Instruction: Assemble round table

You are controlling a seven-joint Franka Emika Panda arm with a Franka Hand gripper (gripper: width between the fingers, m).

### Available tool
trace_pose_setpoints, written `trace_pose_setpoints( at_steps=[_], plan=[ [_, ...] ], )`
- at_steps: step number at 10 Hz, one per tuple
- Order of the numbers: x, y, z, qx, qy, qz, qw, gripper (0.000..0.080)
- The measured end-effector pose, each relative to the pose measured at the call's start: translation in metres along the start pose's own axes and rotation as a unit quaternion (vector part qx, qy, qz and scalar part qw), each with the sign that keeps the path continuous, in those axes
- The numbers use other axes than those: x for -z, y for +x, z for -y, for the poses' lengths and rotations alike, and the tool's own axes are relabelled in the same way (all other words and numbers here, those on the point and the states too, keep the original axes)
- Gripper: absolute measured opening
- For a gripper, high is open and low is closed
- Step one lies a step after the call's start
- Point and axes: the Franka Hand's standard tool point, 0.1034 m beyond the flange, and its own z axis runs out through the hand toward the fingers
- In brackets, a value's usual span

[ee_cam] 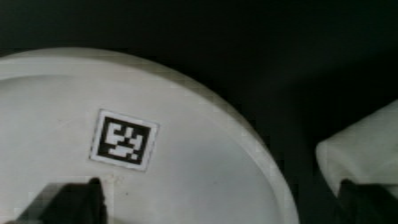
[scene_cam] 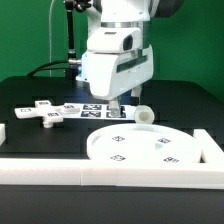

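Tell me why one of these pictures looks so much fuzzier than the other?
The wrist view is soft throughout: the round disc is very close, its tag has smeared edges, and the dark jaws are shapeless blurs. The exterior view is sharper and evenly lit, the round disc bright against the black table, with only faint shadows.

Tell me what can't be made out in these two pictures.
Exterior view: marker board partly hidden behind the arm.
Exterior view: end effector fingertips too small to read.
Wrist view: white part cut off by the edge, unidentifiable.
Wrist view: round disc only partly in frame, blurred.
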Motion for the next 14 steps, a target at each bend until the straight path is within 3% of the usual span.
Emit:
trace_pose_setpoints(
  at_steps=[3, 5, 8, 10, 11, 13, 14],
  plan=[
    [-0.002, -0.001, 0.001, -0.005, 0.002, 0.001, 1.000, 0.0648],
    [0.001, -0.007, 0.009, -0.139, -0.002, -0.001, 0.990, 0.0648],
    [0.004, 0.006, 0.034, -0.341, 0.003, 0.007, 0.940, 0.0648],
    [0.003, 0.006, 0.034, -0.384, 0.008, 0.004, 0.923, 0.0648],
    [0.003, 0.007, 0.035, -0.417, 0.010, 0.002, 0.909, 0.0648],
    [-0.005, 0.006, 0.038, -0.499, 0.027, 0.015, 0.866, 0.0648],
    [-0.008, 0.007, 0.039, -0.516, 0.028, 0.018, 0.856, 0.0648]
  ],
)
